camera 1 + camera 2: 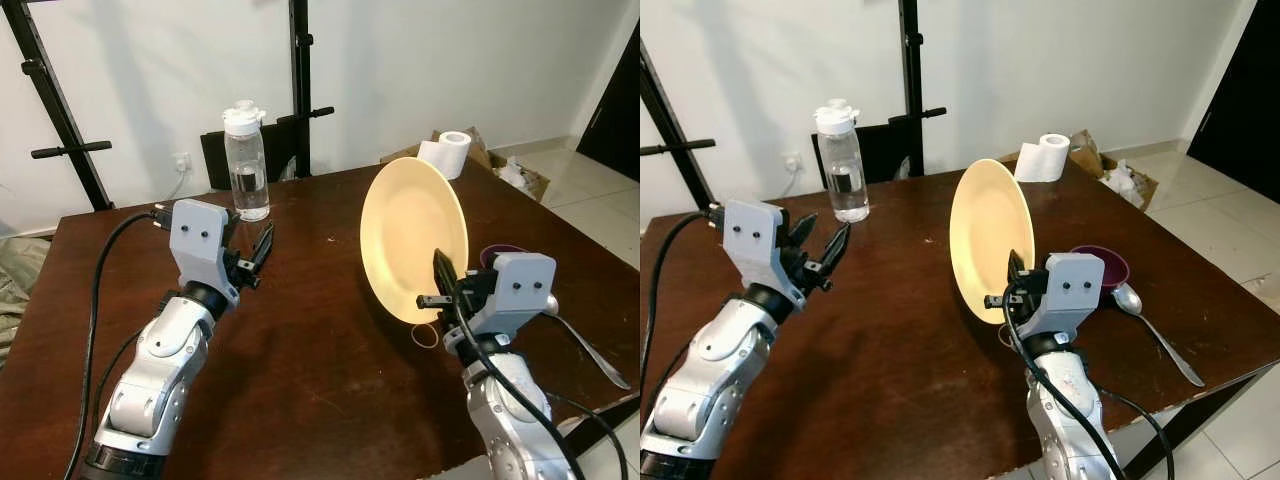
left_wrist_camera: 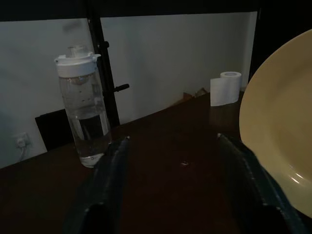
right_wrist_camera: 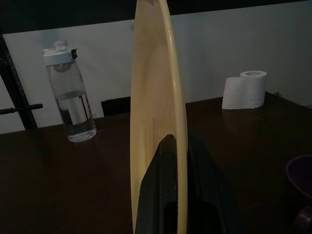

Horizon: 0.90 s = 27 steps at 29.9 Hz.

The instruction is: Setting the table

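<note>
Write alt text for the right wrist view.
The right gripper pinches a pale yellow plate held on edge above a dark wooden table. Behind stand a clear water bottle and a toilet paper roll.

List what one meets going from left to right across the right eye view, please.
Left claw → bottle → plate, held on edge by the right claw → paper roll → purple bowl → spoon.
</note>
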Tool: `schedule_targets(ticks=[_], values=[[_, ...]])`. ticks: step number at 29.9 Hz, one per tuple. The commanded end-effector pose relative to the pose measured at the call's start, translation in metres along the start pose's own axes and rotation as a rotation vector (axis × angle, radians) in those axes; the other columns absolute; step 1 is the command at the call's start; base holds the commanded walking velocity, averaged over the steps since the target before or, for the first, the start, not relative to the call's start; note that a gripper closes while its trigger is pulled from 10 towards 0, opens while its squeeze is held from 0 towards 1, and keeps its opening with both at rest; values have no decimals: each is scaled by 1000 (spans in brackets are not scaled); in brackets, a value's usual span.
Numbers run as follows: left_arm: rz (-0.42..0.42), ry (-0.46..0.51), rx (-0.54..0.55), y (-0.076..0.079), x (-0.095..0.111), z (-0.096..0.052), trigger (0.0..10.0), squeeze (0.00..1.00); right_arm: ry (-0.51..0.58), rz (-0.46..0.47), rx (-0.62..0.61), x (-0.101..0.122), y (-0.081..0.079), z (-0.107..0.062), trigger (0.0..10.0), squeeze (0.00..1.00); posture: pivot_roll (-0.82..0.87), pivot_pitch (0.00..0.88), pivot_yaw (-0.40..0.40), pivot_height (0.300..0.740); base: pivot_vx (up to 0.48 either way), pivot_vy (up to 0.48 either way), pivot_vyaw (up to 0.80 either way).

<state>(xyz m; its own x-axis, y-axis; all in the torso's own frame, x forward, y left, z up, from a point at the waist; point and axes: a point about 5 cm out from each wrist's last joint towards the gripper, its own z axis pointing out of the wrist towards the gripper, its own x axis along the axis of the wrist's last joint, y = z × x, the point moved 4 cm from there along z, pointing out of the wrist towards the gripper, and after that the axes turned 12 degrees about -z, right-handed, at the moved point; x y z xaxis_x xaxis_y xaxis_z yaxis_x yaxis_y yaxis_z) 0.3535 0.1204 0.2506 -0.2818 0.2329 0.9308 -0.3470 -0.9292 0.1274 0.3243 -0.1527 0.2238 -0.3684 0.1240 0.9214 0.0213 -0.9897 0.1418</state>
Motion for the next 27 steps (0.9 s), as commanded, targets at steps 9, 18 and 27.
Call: schedule_targets(ticks=[9, 18, 27], values=[[-4, -1, 0, -3, -1, 1, 10000, 0, 16, -5, -1, 1, -1, 1, 10000, 0, -58, 25, 83, 740, 0, 0, 0], [12, -14, 4, -3, -3, 3, 10000, 0, 17, -6, 1, 1, -1, 1, 10000, 0, -60, 22, 84, 740, 0, 0, 0], [2, -19, 2, -3, -5, 2, 10000, 1000, 17, -7, -1, 1, -1, 1, 10000, 0, -62, 23, 86, 740, 0, 0, 0]])
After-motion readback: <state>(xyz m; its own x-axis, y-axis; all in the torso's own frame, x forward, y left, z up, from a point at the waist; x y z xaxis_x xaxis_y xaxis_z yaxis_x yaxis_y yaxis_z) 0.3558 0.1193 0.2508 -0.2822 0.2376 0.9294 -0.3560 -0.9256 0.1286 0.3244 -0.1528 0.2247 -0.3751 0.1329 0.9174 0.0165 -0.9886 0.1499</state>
